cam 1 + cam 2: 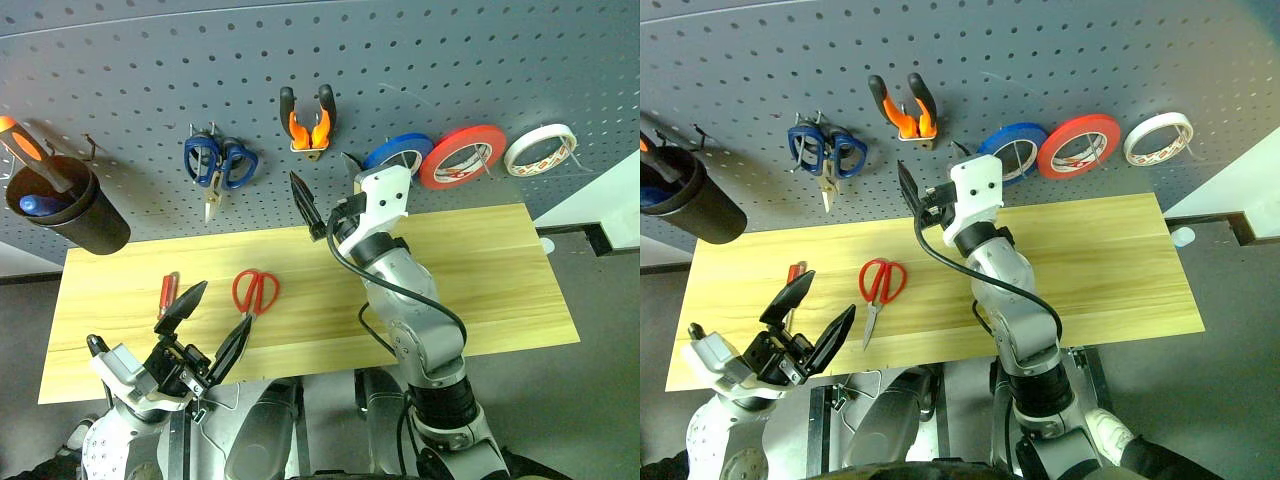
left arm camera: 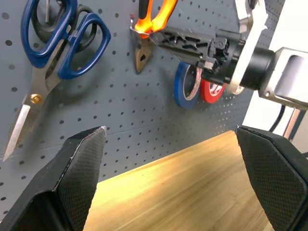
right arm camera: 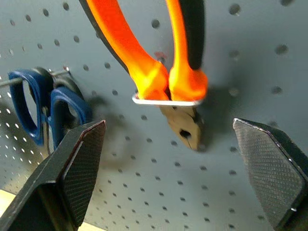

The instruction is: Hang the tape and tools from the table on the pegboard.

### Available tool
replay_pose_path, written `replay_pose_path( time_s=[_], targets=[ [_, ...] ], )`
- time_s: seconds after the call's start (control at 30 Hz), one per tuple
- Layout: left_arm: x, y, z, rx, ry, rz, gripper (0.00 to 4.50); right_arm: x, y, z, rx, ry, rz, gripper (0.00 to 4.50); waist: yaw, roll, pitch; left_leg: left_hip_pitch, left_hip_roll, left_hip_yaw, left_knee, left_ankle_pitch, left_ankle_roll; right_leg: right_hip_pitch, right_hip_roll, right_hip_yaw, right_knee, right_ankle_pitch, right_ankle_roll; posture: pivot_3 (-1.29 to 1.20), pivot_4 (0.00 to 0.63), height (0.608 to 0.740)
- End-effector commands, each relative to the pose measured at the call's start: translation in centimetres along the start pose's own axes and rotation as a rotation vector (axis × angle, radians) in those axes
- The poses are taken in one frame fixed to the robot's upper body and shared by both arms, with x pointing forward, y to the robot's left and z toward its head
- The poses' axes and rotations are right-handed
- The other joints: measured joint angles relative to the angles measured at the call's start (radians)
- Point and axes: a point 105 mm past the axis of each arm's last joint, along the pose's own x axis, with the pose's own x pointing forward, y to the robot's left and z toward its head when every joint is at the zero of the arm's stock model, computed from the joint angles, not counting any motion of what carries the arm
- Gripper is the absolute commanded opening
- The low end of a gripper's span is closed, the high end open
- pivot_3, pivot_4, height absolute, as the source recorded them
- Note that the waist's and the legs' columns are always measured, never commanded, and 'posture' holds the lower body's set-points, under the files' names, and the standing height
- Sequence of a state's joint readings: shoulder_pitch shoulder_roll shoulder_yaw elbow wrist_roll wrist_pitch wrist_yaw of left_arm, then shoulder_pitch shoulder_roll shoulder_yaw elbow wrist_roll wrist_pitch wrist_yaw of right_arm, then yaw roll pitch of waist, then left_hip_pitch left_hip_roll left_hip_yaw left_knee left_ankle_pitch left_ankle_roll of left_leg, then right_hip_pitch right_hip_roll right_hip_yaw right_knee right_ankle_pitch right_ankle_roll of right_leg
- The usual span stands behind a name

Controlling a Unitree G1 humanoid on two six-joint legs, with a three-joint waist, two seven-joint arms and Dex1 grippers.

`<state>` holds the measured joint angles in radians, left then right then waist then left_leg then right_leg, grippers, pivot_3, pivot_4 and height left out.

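Observation:
The orange-and-black pliers [image 1: 306, 125] hang from a hook on the dark grey pegboard [image 1: 130, 70]. My right gripper [image 1: 322, 172] stands open just below them, empty, with the pliers [image 3: 149, 72] straight ahead between its fingers. At the board's right the whitish tape [image 1: 540, 148] hangs on a hook. Red-handled scissors [image 1: 255, 292] and a small red screwdriver [image 1: 167, 295] lie on the wooden table [image 1: 480, 270]. My left gripper [image 1: 226, 303] hovers open and empty over the table's near edge, close to the red scissors.
Blue-handled scissors [image 1: 220, 163] hang left of the pliers; a blue roll [image 1: 398, 155] and a red roll [image 1: 462, 156] hang right of them. A black cup [image 1: 70, 210] at the board's left holds an orange-and-black screwdriver [image 1: 25, 140].

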<state>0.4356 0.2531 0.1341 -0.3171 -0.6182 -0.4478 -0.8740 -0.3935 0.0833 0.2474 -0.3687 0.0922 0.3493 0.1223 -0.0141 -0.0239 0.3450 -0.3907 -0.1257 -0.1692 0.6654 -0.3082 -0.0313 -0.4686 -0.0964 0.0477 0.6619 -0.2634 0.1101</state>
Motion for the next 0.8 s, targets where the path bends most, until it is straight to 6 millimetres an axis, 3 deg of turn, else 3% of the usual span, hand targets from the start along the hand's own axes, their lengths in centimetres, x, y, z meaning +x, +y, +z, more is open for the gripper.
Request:
replay_pose_path(
  time_s=[0.03, 0.23, 0.53, 0.7, 0.8],
  targets=[
    [-0.2, -0.4, 0.5, 0.019, 0.001, -0.009, 4.5, -0.6, 0.6, 1.4, -0.001, -0.047, 0.017, 4.43, 0.0, 0.0, 0.0, 0.0, 0.0, 0.0, 0.0, 0.0, 0.0, 0.0, 0.0, 0.0, 0.0, 0.0, 0.0, 0.08, 0.338, 0.727],
    [-0.4, -0.4, 0.3, 0.018, 0.008, -0.007, 4.5, -1.9, 0.3, 0.8, -0.003, -0.002, 0.017, 4.43, 0.002, 0.0, 0.0, 0.0, 0.0, 0.0, 0.0, 0.0, 0.0, 0.0, 0.0, 0.0, 0.0, 0.0, 0.0, 0.08, 0.337, 0.727],
    [-0.9, -0.5, -0.2, 0.013, 0.048, 0.008, 4.5, -6.0, 0.7, -2.0, 0.082, 0.197, 0.083, 4.43, 0.003, 0.0, 0.0, 0.0, 0.0, 0.0, 0.0, 0.0, 0.0, 0.001, 0.0, 0.0, -0.001, 0.0, 0.0, 0.09, 0.341, 0.727],
    [-1.6, 0.1, -1.0, -0.004, 0.119, 0.05, 4.5, -9.5, 1.9, -4.5, 0.131, 0.387, 0.197, 4.43, 0.007, 0.0, 0.0, 0.0, 0.0, 0.0, -0.001, 0.0, 0.001, 0.001, 0.0, 0.0, -0.002, 0.0, 0.0, 0.09, 0.346, 0.727],
    [-2.4, 0.8, -2.7, 0.006, 0.258, 0.089, 4.5, -11.7, 1.5, -5.0, 0.103, 0.457, 0.264, 4.43, 0.007, 0.0, 0.0, 0.0, 0.0, 0.0, -0.001, -0.001, 0.001, 0.002, 0.0, 0.0, -0.005, 0.0, 0.001, 0.08, 0.348, 0.727]
  ],
)
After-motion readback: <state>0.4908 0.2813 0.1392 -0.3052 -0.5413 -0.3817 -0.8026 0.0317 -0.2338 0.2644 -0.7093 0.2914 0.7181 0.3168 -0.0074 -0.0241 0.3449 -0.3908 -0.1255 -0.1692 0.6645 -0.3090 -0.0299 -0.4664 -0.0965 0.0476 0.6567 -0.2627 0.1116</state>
